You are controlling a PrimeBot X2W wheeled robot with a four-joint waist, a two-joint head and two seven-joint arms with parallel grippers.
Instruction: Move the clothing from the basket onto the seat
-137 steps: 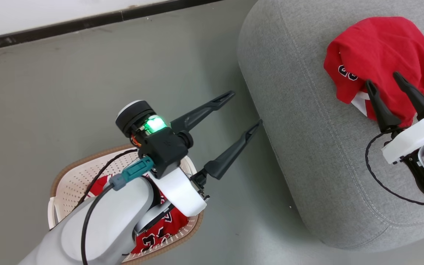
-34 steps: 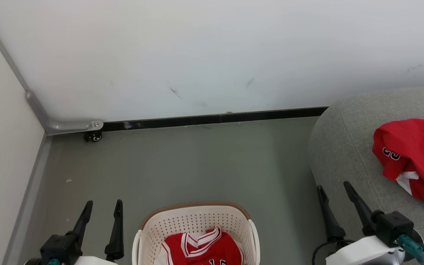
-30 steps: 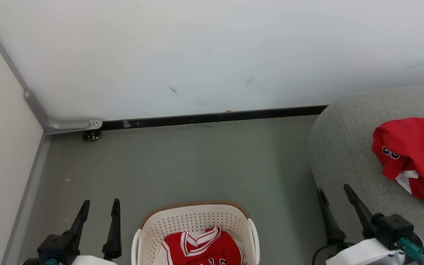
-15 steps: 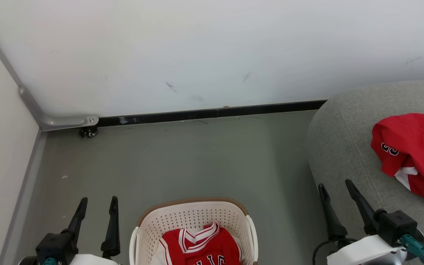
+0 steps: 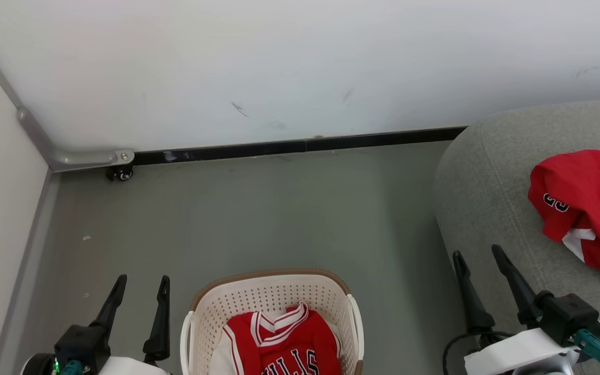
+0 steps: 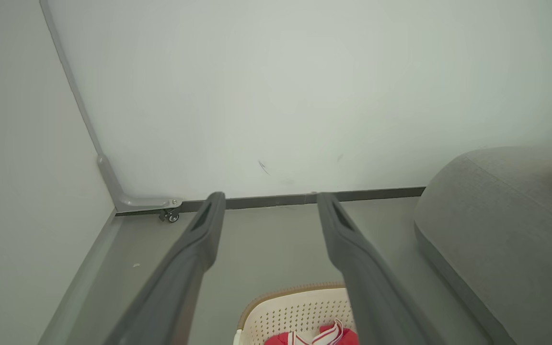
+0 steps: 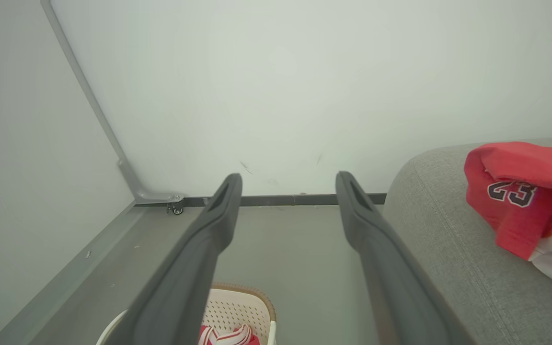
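Note:
A red jersey (image 5: 282,344) with white striped trim and "BULLS" lettering lies in the cream basket (image 5: 237,298) at the bottom centre of the head view. A second red garment (image 5: 589,205) with the number 23 (image 7: 515,193) lies bunched on the grey seat (image 5: 492,192) at the right. My left gripper (image 5: 141,284) is open with nothing in it, left of the basket above the floor. Just as open and bare, my right gripper (image 5: 479,255) hangs by the seat's left edge. Both wrist views look over the basket rim (image 6: 295,292) (image 7: 245,290) toward the wall.
A white wall with a black skirting strip (image 5: 300,146) runs across the back. At the left, a panel meets it in a corner with a grey metal bracket and a small caster (image 5: 117,174). Grey floor (image 5: 279,213) lies between basket, wall and seat.
The head camera has tilted a little downward, so the whole scene has slid up and more of the jersey shows in the basket. Both grippers stay open but have moved.

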